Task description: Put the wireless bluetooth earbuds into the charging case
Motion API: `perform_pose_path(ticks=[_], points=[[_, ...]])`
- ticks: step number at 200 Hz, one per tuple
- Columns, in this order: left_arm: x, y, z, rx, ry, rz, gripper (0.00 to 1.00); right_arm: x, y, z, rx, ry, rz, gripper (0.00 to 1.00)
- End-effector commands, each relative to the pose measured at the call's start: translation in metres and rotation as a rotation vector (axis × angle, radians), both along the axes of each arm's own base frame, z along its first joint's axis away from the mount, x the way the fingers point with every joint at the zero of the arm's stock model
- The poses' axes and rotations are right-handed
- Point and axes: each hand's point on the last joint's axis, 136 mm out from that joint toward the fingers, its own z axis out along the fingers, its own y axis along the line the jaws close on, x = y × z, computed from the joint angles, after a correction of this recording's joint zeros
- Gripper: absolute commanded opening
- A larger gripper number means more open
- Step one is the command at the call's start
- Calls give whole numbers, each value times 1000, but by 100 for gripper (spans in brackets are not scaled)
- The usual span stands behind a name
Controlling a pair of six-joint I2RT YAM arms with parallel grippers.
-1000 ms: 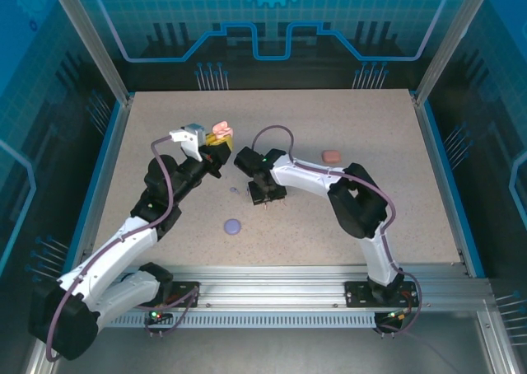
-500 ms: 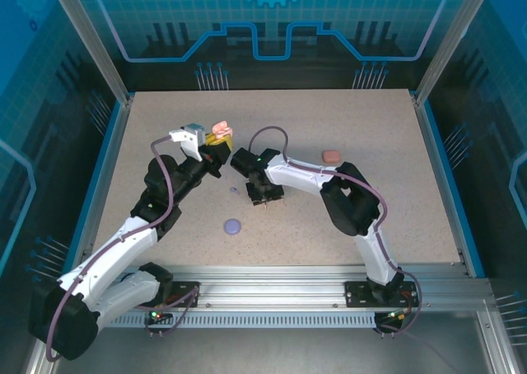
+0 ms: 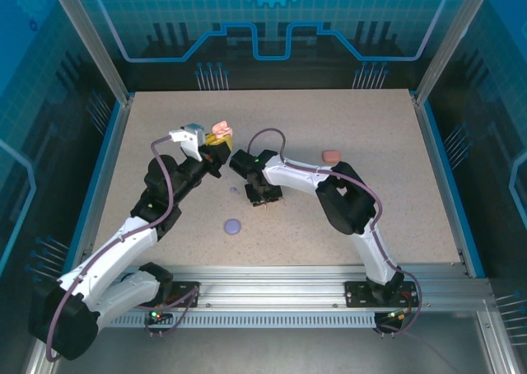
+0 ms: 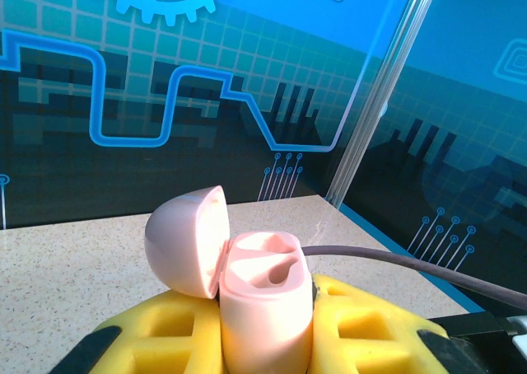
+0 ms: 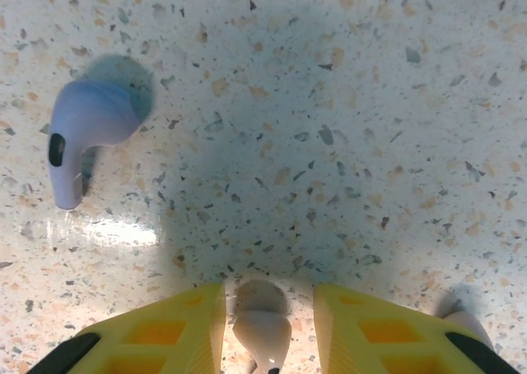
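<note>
While the left claw [image 3: 217, 145] was clamped tight on the pale pink charging case [image 4: 263, 304], it held that case upright above the table [image 3: 387, 209], with a yellow finger [image 4: 362, 333] pressed to each side of the body. The lid [image 4: 188, 240] stood swung open on its hinge to the claw's left. The two wells [image 4: 268, 267] in the top of the case both showed empty.

Nearer the arm bases than this claw, and a little to its right, a purple case [image 3: 233, 225] lay flat on the table with its lid closed, so its contents could not be seen.

Between the two claws, a purple earbud [image 5: 86, 123] lay on its side on the speckled top, ahead of the right claw and to its left, well apart from the fingers.

The right claw [image 5: 268, 308] pointed down at the table with its jaws partly open. A pale pink earbud [image 5: 262, 333] lay between the yellow fingers (a sliver of table showed on each side of it, wider on the right), so it was straddled rather than pinched. Just outside the right finger, a pale shape [image 5: 468, 323] was cut off by the frame edge.

Well to the right of this claw, a coral case [image 3: 331, 156] sat closed.
</note>
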Motion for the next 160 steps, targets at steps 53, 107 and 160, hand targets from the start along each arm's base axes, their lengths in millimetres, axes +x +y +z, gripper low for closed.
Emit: perform_pose_path(ticks=[53,107,160], points=[[-2,2,11,-10,-45,13,0,-15,-7,-8,-19,36,-26,34],[0,1,10,-12,-41,11,0,-18,-8,-10,-19,45,-40,30],[-1,1,9,-13,-38,6,0,-20,-10,-11,-20,48,-52,29]])
